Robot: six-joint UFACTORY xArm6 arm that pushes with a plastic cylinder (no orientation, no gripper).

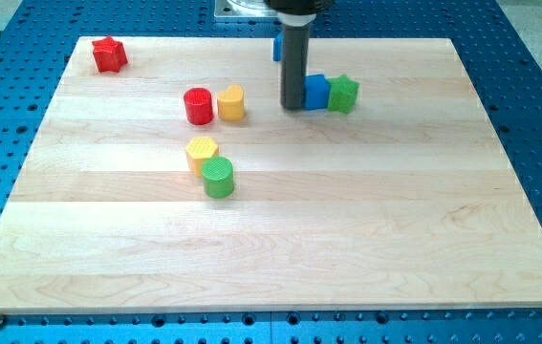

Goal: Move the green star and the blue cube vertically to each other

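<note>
The blue cube (316, 92) sits near the top middle of the wooden board (366, 220). The green star (343, 93) touches the cube's right side, level with it. My tip (293, 105) is at the end of the dark rod, right against the blue cube's left side. The rod hides part of the cube's left edge.
A second blue block (276, 46) peeks out behind the rod at the top edge. A red cylinder (198, 105) and a yellow heart (231, 101) stand left of my tip. A yellow hexagon (201, 152) and a green cylinder (218, 178) lie lower left. A red star (109, 54) is top left.
</note>
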